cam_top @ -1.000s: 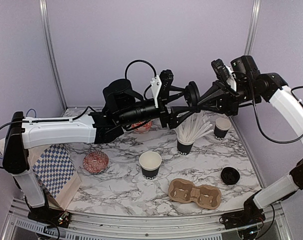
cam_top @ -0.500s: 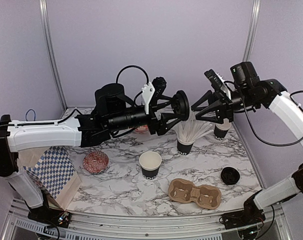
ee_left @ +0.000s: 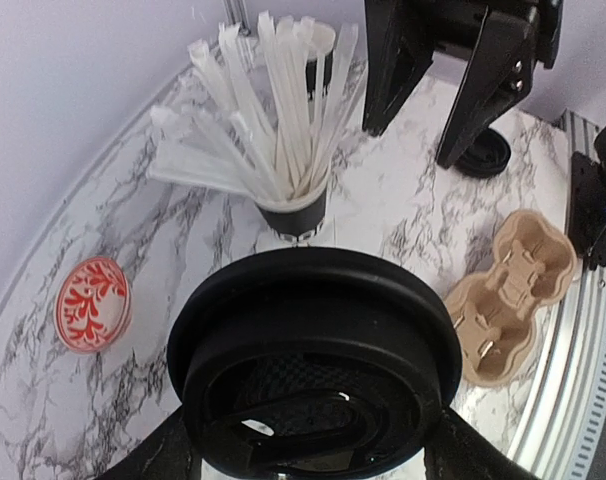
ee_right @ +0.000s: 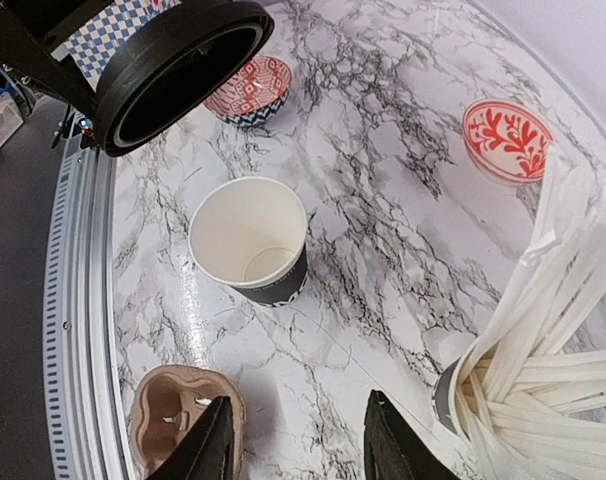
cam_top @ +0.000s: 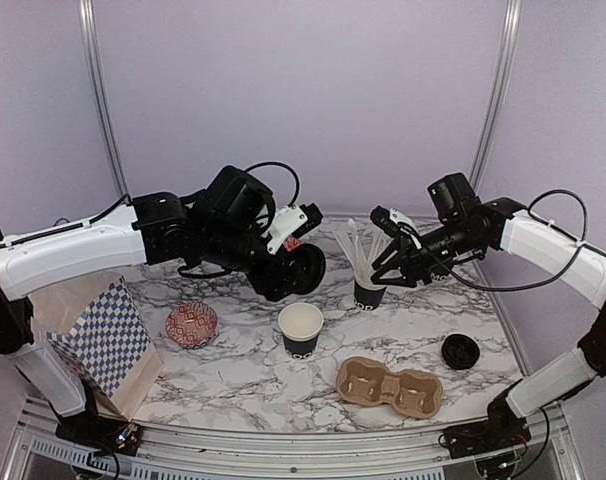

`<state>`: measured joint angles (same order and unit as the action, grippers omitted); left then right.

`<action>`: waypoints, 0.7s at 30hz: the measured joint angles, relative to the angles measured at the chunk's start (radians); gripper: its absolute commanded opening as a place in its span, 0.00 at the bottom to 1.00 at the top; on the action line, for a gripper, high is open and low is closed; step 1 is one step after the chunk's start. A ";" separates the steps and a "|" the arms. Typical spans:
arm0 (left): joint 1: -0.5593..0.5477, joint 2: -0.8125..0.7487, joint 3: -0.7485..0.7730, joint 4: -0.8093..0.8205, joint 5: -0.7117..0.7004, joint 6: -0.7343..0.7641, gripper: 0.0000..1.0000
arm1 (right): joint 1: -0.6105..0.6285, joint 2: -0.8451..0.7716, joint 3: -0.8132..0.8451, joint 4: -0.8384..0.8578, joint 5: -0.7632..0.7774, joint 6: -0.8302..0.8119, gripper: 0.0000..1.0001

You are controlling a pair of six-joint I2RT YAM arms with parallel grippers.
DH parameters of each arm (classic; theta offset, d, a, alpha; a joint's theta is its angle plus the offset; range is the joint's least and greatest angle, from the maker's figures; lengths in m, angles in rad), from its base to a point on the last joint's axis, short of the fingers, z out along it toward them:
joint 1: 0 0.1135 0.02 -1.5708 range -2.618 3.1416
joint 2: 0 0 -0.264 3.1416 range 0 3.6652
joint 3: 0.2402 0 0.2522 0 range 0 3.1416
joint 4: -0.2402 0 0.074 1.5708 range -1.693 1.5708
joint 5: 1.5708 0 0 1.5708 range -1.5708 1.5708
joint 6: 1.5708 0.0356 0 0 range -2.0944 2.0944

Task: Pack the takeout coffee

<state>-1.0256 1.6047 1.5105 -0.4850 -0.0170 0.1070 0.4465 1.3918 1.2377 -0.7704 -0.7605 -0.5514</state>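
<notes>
Both arms have come down from where they met high over the bench [cam_top: 233, 375] a second ago. Back then the round black lid [ee_left: 313, 350] sat between the two grippers. Half a second ago they had drawn apart, with the lid on the left side only. Now the left gripper [cam_top: 283, 262] has swung low and still clamps that lid by its rim, tilted on edge. It is held in the air, near the open black cup [cam_top: 301, 330] but clear of it. The cup stands upright on the bench, white inside, uncovered, in the same spot as before.

The right gripper [ee_right: 295, 445] has dropped too. It hangs with its fingers partly open and nothing between them, just beside the black cup of white sticks [cam_top: 369, 292].

A second black lid [cam_top: 461, 350] lies flat on the bench at the right. The brown carrier tray [cam_top: 389, 387] lies near the front edge, both holes unfilled. Neither of these has shifted.
</notes>
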 measured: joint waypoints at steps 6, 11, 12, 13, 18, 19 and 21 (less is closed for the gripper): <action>0.031 0.097 0.109 -0.204 0.018 -0.017 0.73 | 0.075 0.018 -0.026 0.032 0.084 -0.001 0.41; 0.038 0.197 0.195 -0.303 0.047 -0.018 0.73 | 0.126 0.035 -0.026 0.055 0.130 0.000 0.40; 0.038 0.215 0.204 -0.317 0.053 -0.017 0.73 | 0.130 0.043 -0.026 0.058 0.137 0.000 0.40; 0.038 0.228 0.210 -0.330 0.057 -0.017 0.73 | 0.134 0.050 -0.027 0.060 0.142 0.000 0.40; 0.038 0.270 0.235 -0.382 0.065 -0.017 0.73 | 0.137 0.076 -0.037 0.064 0.152 0.000 0.40; 0.038 0.275 0.241 -0.391 0.065 -0.017 0.73 | 0.139 0.079 -0.039 0.064 0.153 0.000 0.40; 0.038 0.282 0.249 -0.404 0.066 -0.017 0.73 | 0.140 0.084 -0.039 0.065 0.154 0.000 0.39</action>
<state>-0.9874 1.8866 1.7592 -0.8894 0.0486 0.0902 0.5865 1.4757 1.1992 -0.7055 -0.6067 -0.5510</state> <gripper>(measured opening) 0.733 0.398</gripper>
